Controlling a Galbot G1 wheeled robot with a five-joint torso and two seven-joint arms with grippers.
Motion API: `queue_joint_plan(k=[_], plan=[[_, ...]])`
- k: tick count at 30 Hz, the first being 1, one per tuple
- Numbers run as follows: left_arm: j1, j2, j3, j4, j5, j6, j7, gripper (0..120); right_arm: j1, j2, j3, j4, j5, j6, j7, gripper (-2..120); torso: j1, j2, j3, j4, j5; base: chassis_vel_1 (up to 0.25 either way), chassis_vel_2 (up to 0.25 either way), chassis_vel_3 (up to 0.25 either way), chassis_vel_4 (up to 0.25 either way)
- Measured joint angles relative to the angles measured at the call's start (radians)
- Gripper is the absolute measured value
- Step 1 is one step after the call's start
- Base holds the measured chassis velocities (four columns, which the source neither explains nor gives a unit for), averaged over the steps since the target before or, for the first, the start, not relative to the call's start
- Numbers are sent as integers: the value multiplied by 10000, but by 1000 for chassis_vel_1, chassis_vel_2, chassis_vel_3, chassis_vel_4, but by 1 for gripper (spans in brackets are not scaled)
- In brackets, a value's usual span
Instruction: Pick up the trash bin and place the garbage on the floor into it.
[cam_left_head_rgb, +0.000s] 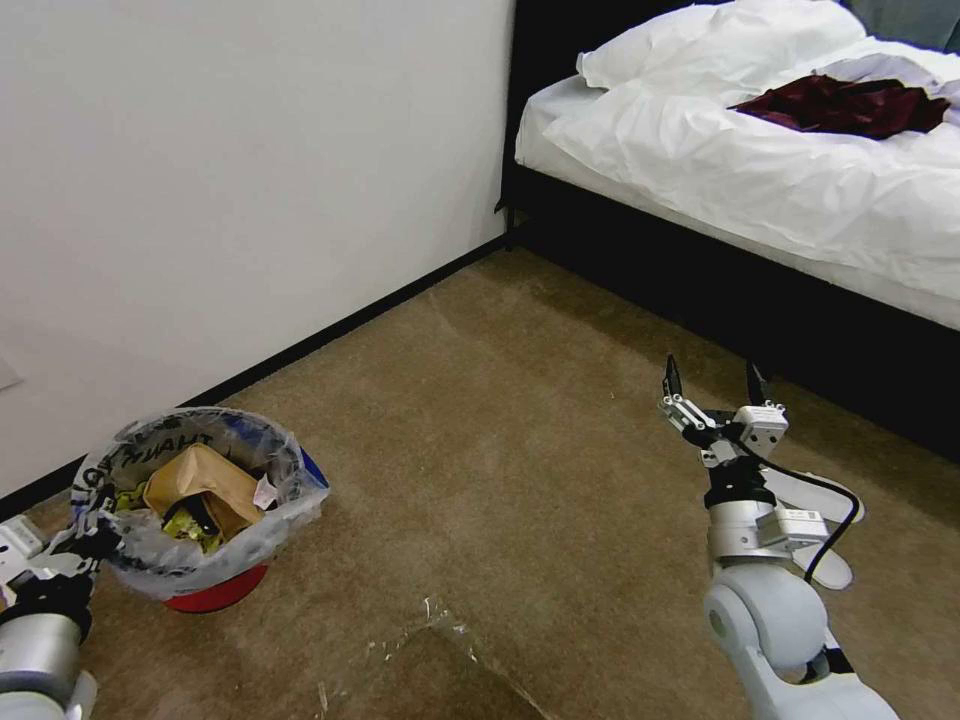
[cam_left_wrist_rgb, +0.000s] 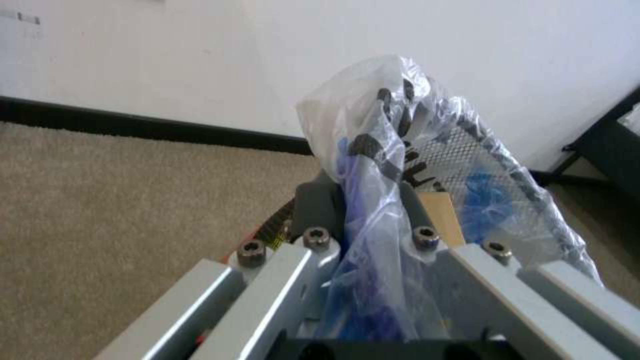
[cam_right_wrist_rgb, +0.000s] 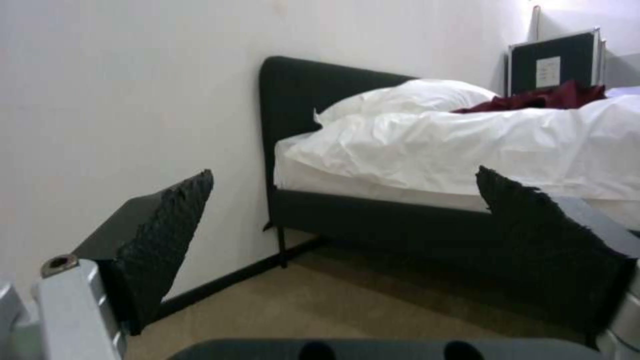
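Beige-brown carpet floor (cam_left_head_rgb: 520, 420) by white wall: left gripper (cam_left_wrist_rgb: 370, 220) pinches the bag-lined rim of the small round red trash bin (cam_left_head_rgb: 215, 590), already holding brown paper garbage (cam_left_head_rgb: 200, 485); right gripper (cam_left_head_rgb: 715, 385) hovers spread, empty; best to keep the bin level, since the thin liner could slip.

silver-grey arms | black cable | hex screws | right pincer (cam_left_head_rgb: 714, 381) black-tipped
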Motion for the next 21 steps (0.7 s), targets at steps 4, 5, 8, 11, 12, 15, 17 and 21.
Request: queue_joint_plan(k=[4, 5, 8, 11, 12, 15, 17, 21], plan=[[21, 11, 0, -8, 10, -7, 2, 4, -58, 8, -17, -70, 79, 30, -8, 100, 0, 0, 0, 0, -1, 0, 0, 0, 0], [20, 0, 9, -9, 42, -18, 16, 4, -101, -14, -20, -102, 122, 47, -72, 100, 0, 0, 0, 0, -1, 0, 0, 0, 0], [15, -24, 74, -8, 97, -20, 30, 4, -120, -13, -40, -178, 135, 76, -164, 100, 0, 0, 0, 0, -2, 0, 0, 0, 0], [-7, -48, 116, -8, 125, -21, 41, 4, -126, 52, -45, -222, 121, 109, -216, 100, 0, 0, 0, 0, -2, 0, 0, 0, 0], [-7, -48, 116, -8, 125, -21, 41, 4, -126, 52, -45, -222, 121, 109, -216, 100, 0, 0, 0, 0, -2, 0, 0, 0, 0], [-18, -61, 136, -5, 144, -25, 45, 4, -171, 128, -19, -291, 66, 210, -271, 100, 0, 1, 0, 0, -2, 0, 0, 0, 0], [-17, -49, 126, 12, 141, -32, 47, 4, -196, 151, 34, -419, -67, 319, -293, 100, 0, 1, 1, 0, -1, 0, 0, 0, 0], [4, -31, 111, 12, 124, -37, 49, 4, -202, 182, 42, -450, -123, 344, -295, 100, 0, 0, 0, 0, -1, 0, 0, 0, 0]])
